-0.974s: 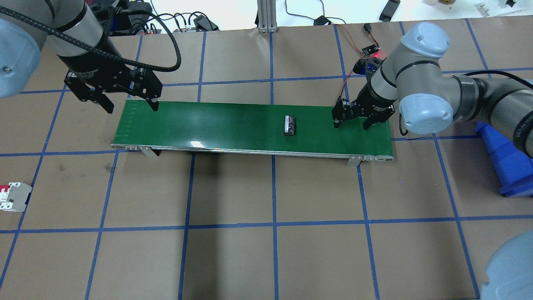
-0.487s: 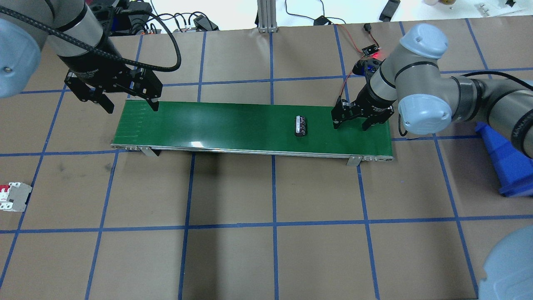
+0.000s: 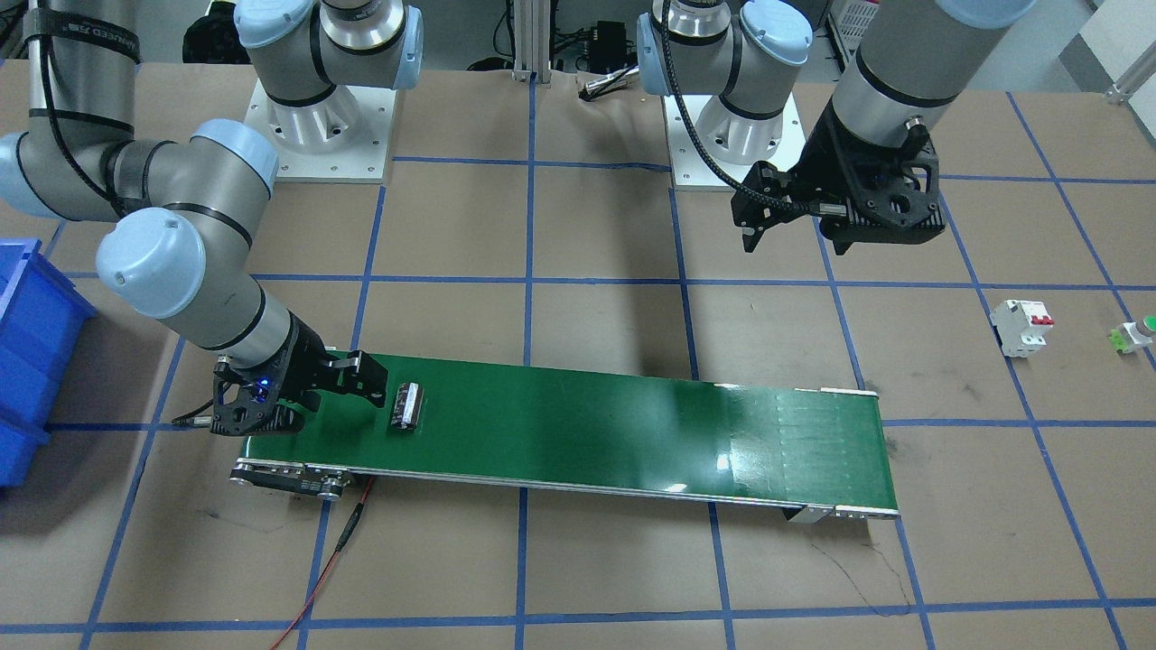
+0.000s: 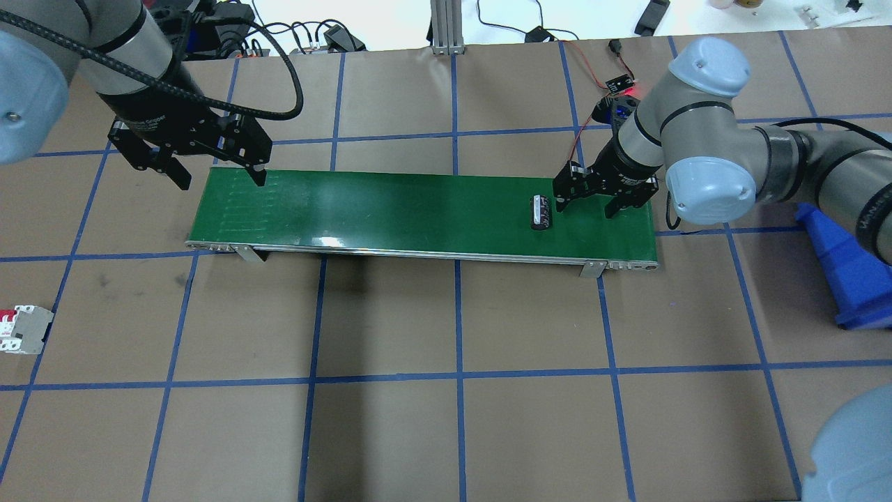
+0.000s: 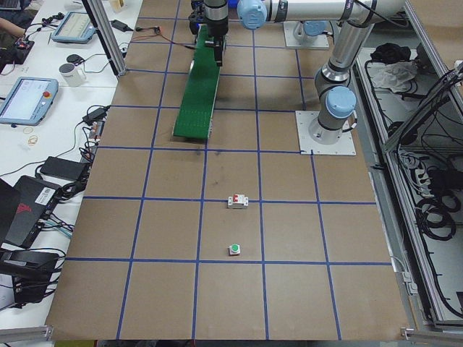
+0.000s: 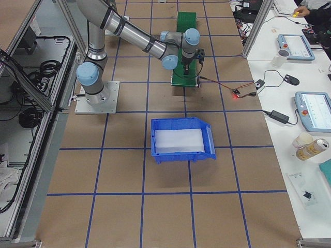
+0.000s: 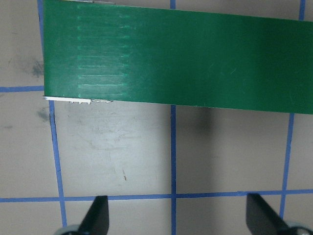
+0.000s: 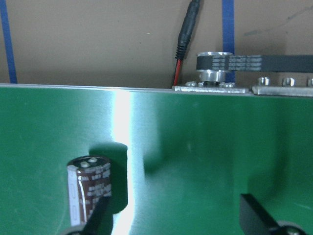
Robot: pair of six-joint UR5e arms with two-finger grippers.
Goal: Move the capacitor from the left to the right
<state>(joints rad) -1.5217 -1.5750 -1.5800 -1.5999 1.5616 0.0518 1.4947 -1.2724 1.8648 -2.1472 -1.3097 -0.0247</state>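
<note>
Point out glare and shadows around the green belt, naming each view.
Right wrist view: a bright glare band crosses the belt beside the capacitor, which casts a dark shadow. Front-facing view: pale sheen toward the belt's right end. Overhead view: soft shadow on the table below it.

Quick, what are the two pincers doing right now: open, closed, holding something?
Left pincer: open, empty, at the green belt's end.
Right pincer: open, empty; the capacitor lies on the belt beside it, not gripped.
</note>
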